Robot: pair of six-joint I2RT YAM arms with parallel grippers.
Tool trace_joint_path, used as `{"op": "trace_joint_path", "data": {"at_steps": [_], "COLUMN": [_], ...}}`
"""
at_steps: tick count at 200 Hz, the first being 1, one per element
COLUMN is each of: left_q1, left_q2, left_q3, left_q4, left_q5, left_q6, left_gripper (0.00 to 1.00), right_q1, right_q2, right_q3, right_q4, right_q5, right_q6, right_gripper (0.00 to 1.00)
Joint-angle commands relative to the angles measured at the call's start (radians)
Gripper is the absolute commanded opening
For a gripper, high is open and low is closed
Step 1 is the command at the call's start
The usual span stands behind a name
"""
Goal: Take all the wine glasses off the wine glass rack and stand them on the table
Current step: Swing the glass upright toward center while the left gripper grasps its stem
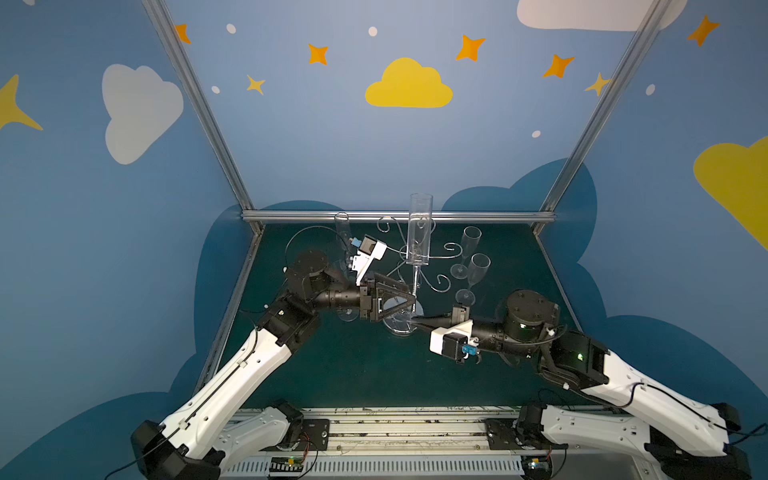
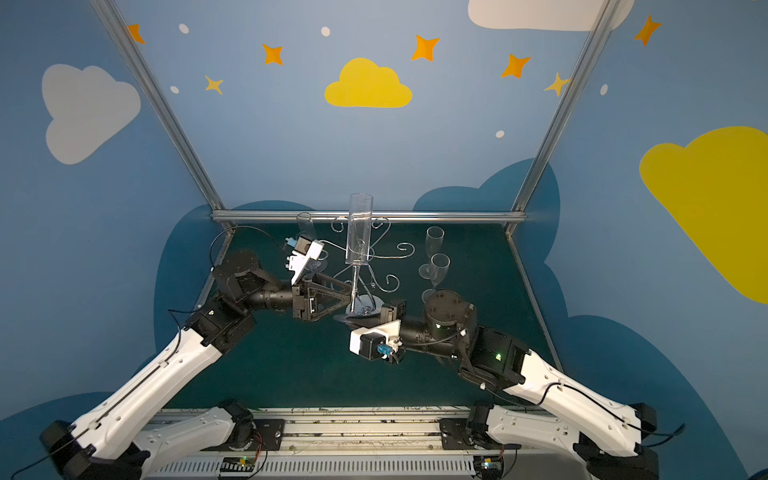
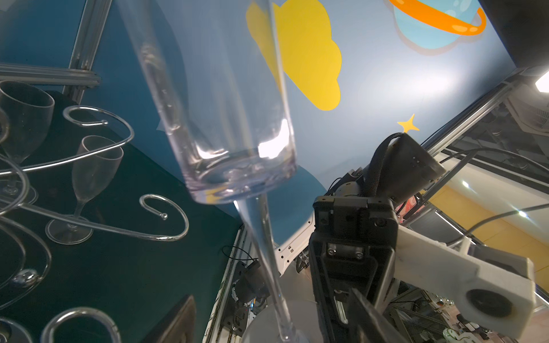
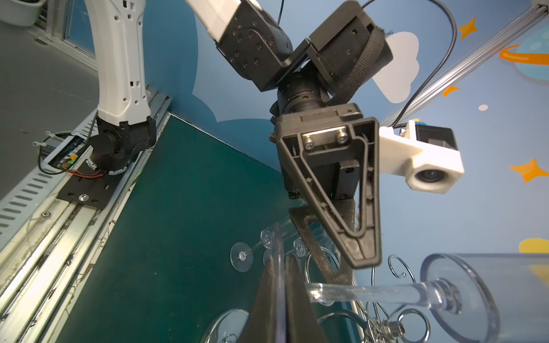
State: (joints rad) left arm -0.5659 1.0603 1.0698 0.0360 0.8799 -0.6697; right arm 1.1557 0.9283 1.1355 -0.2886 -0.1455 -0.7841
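the right pincer [image 1: 414,320] is clamped edge-on on the round foot of the wine glass [image 1: 419,232]. in the right wrist view its fingers [image 4: 297,306] press together with the thin clear disc between them. the left pincer [image 1: 412,296] stands apart, one jaw on each side of the glass's stem, low down. the left wrist view shows open space between stem and jaw. in both top views the two pincers sit almost tip to tip, the left arm lying toward 9 o'clock and the right toward 3 o'clock.

the glass is a tall, straight-sided flute and stands upright, its bowl rising well above both arms. it is at the 6 o'clock side of the wine glass rack [image 4: 390,328], near the central post. whether it touches any of the scrolled wire arms i cannot tell.

a far flute [image 1: 471,241] and a near flute [image 1: 478,268] stand on the dark green tabletop [image 1: 332,374] at the rack's 3 o'clock. a third flute [image 1: 341,226] is at its 10 o'clock, partly hidden by the left wrist camera.
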Motion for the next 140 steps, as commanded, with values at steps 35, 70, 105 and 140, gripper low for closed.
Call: {"op": "trace_joint_path", "data": {"at_steps": [35,70,105,140], "left_q1": [-0.019,-0.023,-0.026,-0.032], "left_q2": [0.017,0.029,0.042,0.051], "left_q3": [0.027,0.033,0.037,0.044], "left_q4": [0.039,0.041,0.05,0.054], "left_q5": [0.018,0.019,0.017,0.019], "left_q6": [-0.007,-0.013,-0.032,-0.04], "left_gripper": [0.58,0.47,0.35,0.27], "right_q1": [0.033,0.049,0.067,0.079], "right_q2": [0.011,0.009,0.017,0.023], "right_q3": [-0.02,-0.02,-0.024,-0.032], "right_q4": [0.065,0.063,0.062,0.078], "right_q5": [0.072,0.089,0.108,0.127], "right_q6": [-0.04,-0.056,-0.075,-0.108], "right_gripper": [0.0,0.0,0.0,0.0]}}
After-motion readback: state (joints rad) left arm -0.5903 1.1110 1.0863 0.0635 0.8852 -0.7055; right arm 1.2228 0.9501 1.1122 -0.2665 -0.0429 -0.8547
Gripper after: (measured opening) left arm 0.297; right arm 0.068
